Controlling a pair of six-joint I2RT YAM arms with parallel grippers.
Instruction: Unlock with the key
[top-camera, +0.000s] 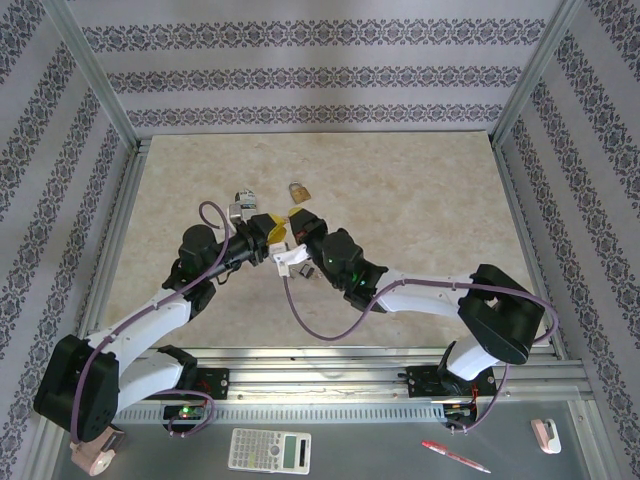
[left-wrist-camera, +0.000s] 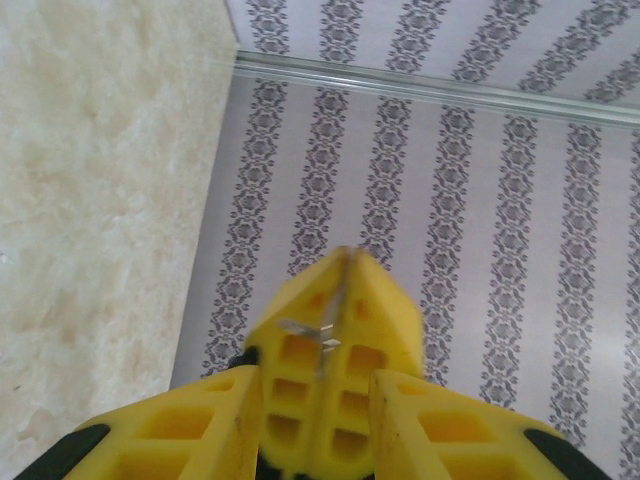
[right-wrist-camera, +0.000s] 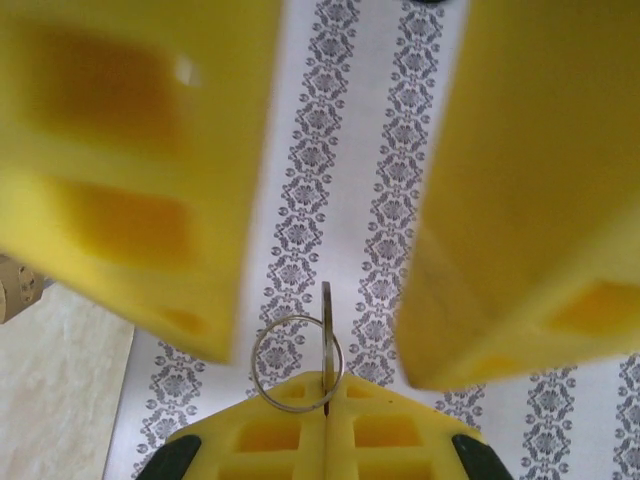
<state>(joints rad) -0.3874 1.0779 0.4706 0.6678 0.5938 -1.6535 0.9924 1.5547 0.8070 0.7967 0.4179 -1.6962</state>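
Jaws of the right gripper (right-wrist-camera: 327, 385) are clenched on the key (right-wrist-camera: 327, 320), which sits in the seam where the two yellow pads meet. Those of the left gripper (left-wrist-camera: 316, 385) stand released, one on each side of the right gripper's tip and clear of the key.

The key's lower part is buried between the pads, but its head sticks out. It is seen edge-on as a thin pale-metal strip, and its teeth cannot be made out. From the right wrist, the left fingers (right-wrist-camera: 130, 170) are blurred blocks cut off by the top edge. From above, the two grippers crowd together over the middle of the table (top-camera: 420, 200), and the key is too small to pick out there.

All the fingers are yellow plastic, moulded with square hollows. A thin wire ring (right-wrist-camera: 290, 365) hangs through the key just above the pads. The table is pale and mottled like stone, and a padlock (top-camera: 298, 190) of brass lies on it just beyond the grippers.

The key's long axis runs straight out from the right fingertips, away from that wrist and into the gap between the left fingers.
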